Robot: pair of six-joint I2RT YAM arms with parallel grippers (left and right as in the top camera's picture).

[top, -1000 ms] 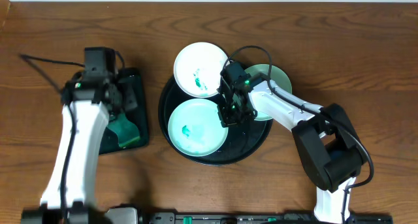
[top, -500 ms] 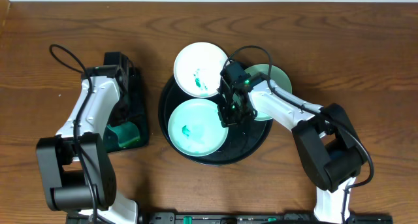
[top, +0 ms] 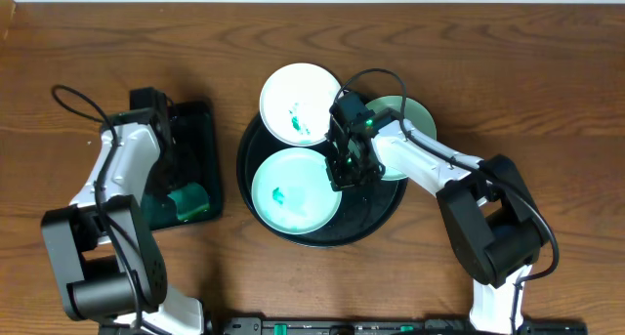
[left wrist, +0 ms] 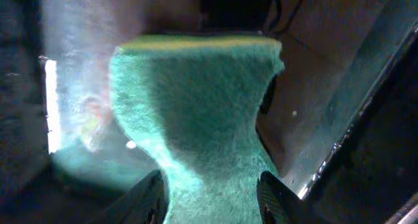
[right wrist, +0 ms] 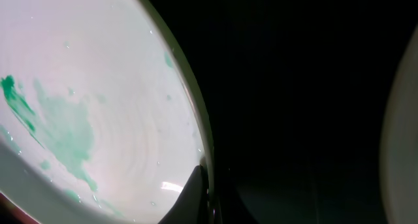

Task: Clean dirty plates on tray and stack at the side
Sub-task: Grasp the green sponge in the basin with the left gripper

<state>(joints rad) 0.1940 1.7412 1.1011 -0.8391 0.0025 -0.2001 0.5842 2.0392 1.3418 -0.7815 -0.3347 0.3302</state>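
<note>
Wood-grain table (top: 488, 62) overhead: a glossy round black tray (top: 381, 216) carries a teal-smeared mint plate (top: 293, 190) at seven o'clock, a white plate (top: 301, 103) at twelve and a second mint plate (top: 408, 128) at two.

Left wrist: the left gripper (left wrist: 209, 194) pinches a fuzzy green sponge (left wrist: 196, 119) (waisted by the squeeze).

Right wrist: the right gripper (right wrist: 204, 191) nips the mint plate's thin rim.

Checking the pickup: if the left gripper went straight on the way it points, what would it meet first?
The sponge: it sits pinched between the left gripper's fingers and fills the view ahead. Behind it seems to be the small tray, though depth is unclear.
</note>
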